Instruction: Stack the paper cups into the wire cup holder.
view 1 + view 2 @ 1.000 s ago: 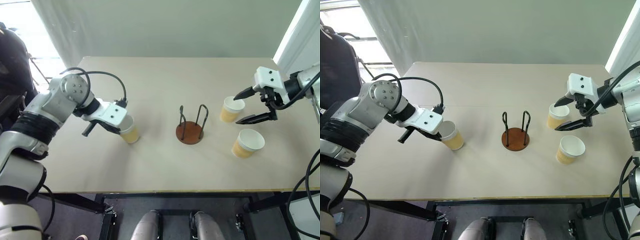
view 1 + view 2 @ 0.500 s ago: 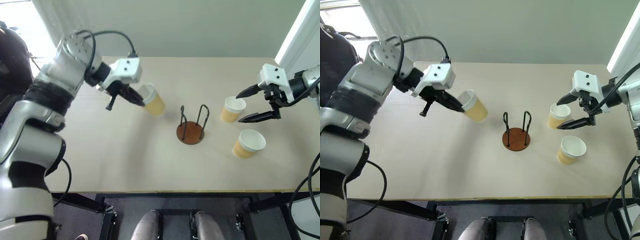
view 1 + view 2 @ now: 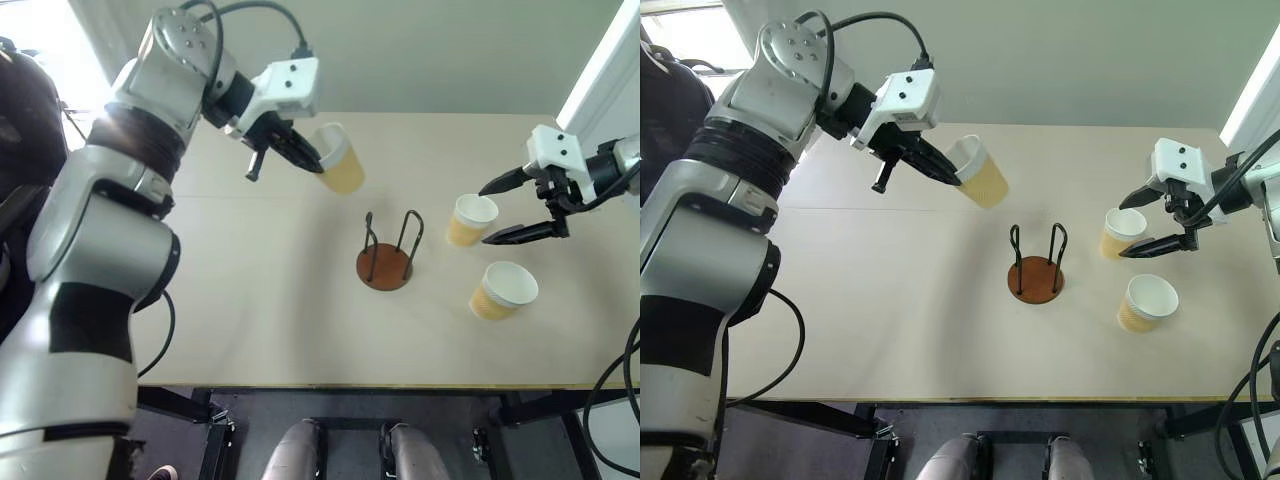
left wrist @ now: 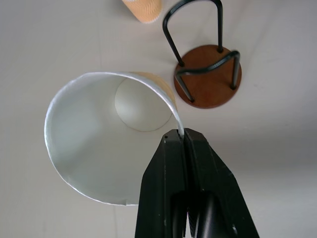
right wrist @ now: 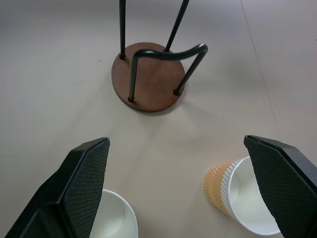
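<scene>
The paper cups point(image 3: 1148, 303) have ribbed tan walls and smooth white insides, the wire cup holder point(image 3: 1035, 265) pairs thin black metal with a matt reddish-brown wooden-looking base, and the table point(image 3: 890, 320) is matt beige.

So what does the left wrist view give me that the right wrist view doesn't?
Only the left wrist view shows the left pincer pinching the rim of the carried paper cup, looking straight into its white inside. Only the right wrist view shows the right pincer open, with both standing cups near it. Both show the wire cup holder empty on the table.
</scene>
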`<state>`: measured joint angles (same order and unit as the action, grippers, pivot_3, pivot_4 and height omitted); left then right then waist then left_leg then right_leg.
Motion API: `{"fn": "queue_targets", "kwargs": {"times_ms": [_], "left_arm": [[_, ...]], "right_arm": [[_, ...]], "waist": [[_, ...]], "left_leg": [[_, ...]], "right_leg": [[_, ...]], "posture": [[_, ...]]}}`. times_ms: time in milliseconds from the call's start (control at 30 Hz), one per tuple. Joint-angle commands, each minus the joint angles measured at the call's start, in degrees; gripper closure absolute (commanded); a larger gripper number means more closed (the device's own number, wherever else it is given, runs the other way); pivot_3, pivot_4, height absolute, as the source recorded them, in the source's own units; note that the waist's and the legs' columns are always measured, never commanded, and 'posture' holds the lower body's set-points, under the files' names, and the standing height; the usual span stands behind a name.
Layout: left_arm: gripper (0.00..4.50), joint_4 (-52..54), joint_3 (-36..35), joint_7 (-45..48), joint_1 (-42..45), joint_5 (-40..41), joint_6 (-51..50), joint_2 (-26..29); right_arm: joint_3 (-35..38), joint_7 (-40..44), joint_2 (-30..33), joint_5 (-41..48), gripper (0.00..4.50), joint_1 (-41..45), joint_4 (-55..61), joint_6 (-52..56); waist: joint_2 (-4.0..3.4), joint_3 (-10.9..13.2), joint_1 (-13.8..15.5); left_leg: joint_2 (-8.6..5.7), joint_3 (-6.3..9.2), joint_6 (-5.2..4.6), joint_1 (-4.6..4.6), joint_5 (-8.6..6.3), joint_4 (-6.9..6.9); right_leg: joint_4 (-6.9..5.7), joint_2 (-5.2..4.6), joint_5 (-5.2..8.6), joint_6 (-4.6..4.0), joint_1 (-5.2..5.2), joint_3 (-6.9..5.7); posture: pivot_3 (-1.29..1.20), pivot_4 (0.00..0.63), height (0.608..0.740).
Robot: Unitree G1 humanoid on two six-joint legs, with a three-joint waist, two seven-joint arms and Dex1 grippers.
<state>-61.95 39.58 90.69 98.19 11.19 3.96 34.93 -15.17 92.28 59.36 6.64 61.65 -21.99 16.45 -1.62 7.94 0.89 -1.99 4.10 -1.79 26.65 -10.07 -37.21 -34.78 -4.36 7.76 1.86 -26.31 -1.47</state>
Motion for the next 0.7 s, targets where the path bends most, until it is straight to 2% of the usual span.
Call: {"fn": "queue_targets", "kwargs": {"times_ms": [33,367,700], "left_arm": [[4.47,-0.40,-0.73,1.81,2.90,0.55,0.85,-0.63],[4.47,2.24,2.15,1.81,2.10,3.15,-0.84,-0.94],[4.47,3.72,3.26,1.81,3.07,5.89,-1.53,-3.90]], "right_arm": [[0.44,0.22,1.14,1.00,0.00,1.52,0.12,-0.50],[-1.34,0.22,2.35,1.30,0.00,6.97,-2.98,-1.39],[-3.73,0.22,4.45,2.36,0.00,8.01,-3.27,-1.84]], "waist": [[0.01,0.00,0.12],[-0.01,0.01,0.09],[-0.02,0.01,0.38]], "left_leg": [[-0.02,-0.06,-0.03,0.01,-0.03,-0.01],[0.02,-0.04,-0.09,0.16,-0.11,-0.21],[-0.02,-0.09,-0.30,0.29,-0.34,-0.86]], "right_leg": [[0.00,0.02,0.02,0.02,-0.01,-0.01],[-0.08,0.02,0.04,0.12,-0.10,-0.01],[-0.15,0.00,-0.05,0.21,0.01,0.01]], "posture": [[0.00,0.150,0.740],[0.00,0.150,0.740],[0.00,0.150,0.740]]}}
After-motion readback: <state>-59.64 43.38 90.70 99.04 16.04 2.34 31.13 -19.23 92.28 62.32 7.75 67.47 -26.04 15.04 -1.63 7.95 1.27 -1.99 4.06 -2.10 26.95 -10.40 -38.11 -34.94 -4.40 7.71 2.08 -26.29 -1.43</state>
